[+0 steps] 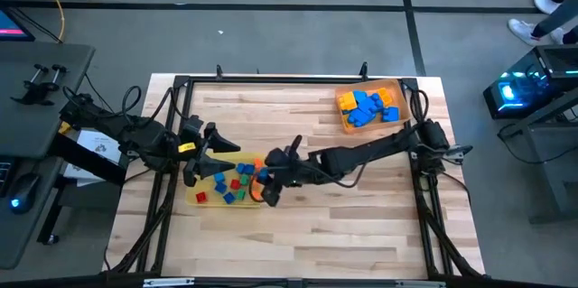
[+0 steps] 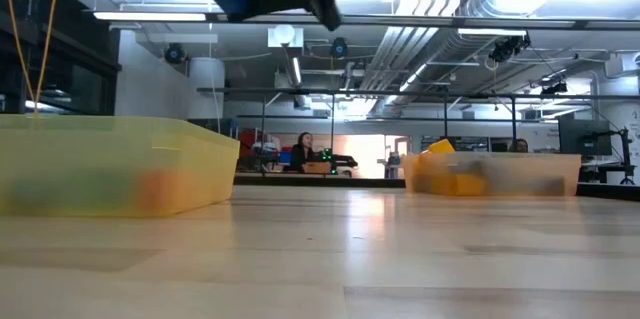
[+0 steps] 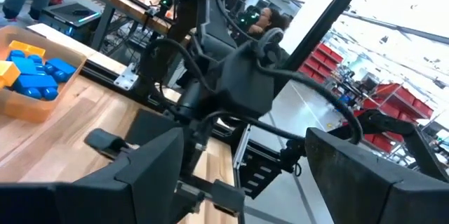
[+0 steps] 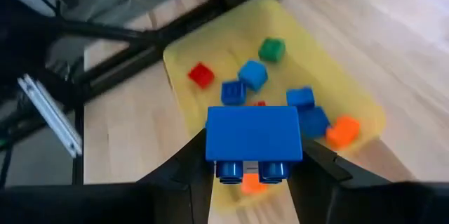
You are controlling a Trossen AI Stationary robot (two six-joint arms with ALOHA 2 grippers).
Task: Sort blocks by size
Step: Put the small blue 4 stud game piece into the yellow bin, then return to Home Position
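Note:
My right gripper [image 1: 268,187] hangs over the near right end of the yellow tray [image 1: 206,196], shut on a blue oblong block [image 4: 254,134]. Below it, small cubes lie in that tray: red [image 4: 201,75], green [image 4: 271,48], blue [image 4: 251,74] and orange [image 4: 342,130]. Larger blue and orange blocks [image 1: 368,107] fill the orange tray [image 1: 394,86] at the far right. My left gripper [image 1: 212,144] waits open, raised above the yellow tray's far left side; its fingers [image 3: 151,175] hold nothing. My right gripper pinches the blue oblong block by its two opposite sides [image 4: 214,140] between its two fingers. The fingers slant down from the table's right side. The block is lifted clear above the yellow tray, and two round studs [image 4: 228,171] show on its face toward the wrist.
The black frame rails [image 1: 172,134] run along the table's edges. Bare wood [image 1: 361,225] lies between the two trays and along the near side. In the low view, the yellow tray [image 2: 110,174] stands left and the orange tray [image 2: 490,174] right.

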